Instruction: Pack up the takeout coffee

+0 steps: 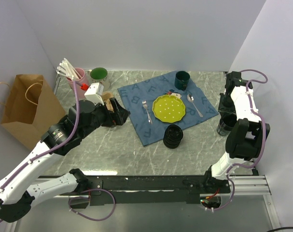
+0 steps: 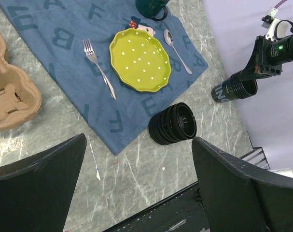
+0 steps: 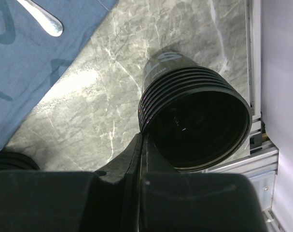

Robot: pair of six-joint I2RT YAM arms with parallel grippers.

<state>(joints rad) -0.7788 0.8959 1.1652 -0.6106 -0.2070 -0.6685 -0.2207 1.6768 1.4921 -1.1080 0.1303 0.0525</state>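
One stack of black takeout coffee cups stands upright at the table's right edge. My right gripper (image 3: 143,137) is shut on its rim, one finger inside the mouth and one outside. The same stack (image 1: 224,126) sits under the right arm in the top view. A second stack of black cups stands upright at the front edge of the blue cloth, also visible as a stack (image 2: 173,124) in the left wrist view. My left gripper (image 2: 138,145) hangs open above bare table, left of that stack, with nothing between its fingers.
A tan cardboard cup carrier (image 2: 8,92) lies left of the blue letter cloth (image 1: 136,96). The cloth holds a green plate (image 1: 169,107), fork (image 1: 146,111), spoon (image 1: 194,104) and dark green mug (image 1: 182,79). A brown paper bag (image 1: 28,108) stands at far left.
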